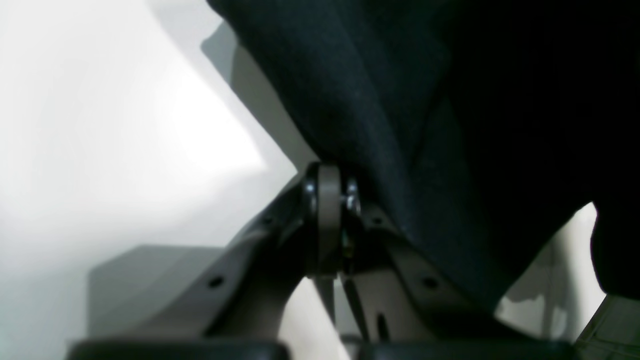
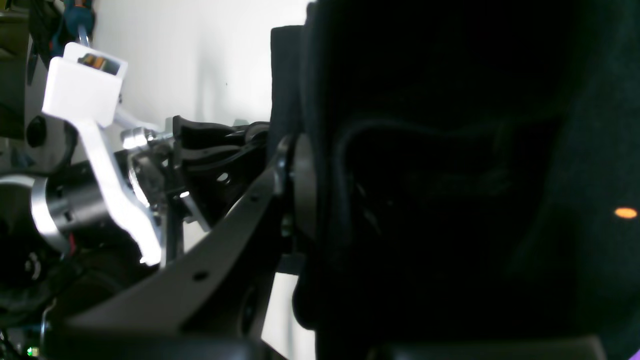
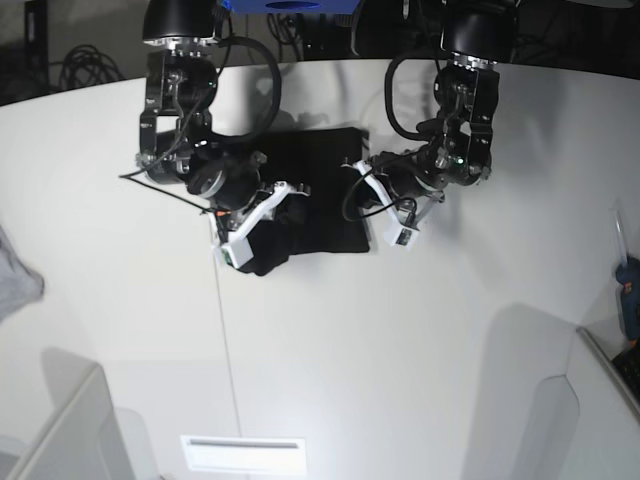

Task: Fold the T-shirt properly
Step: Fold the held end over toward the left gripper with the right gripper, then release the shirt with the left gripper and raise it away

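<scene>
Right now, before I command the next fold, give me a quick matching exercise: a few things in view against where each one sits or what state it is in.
Things:
1. T-shirt
2. left pincer
3. right pincer
4. grey cloth

Places or states:
A. at the left edge of the base view, far from both arms
B. shut on black fabric, on the base view's right
C. bunched on the white table between the two arms
D. shut on black fabric, on the base view's left

Pairs: 1-C, 2-B, 3-D, 4-A
</scene>
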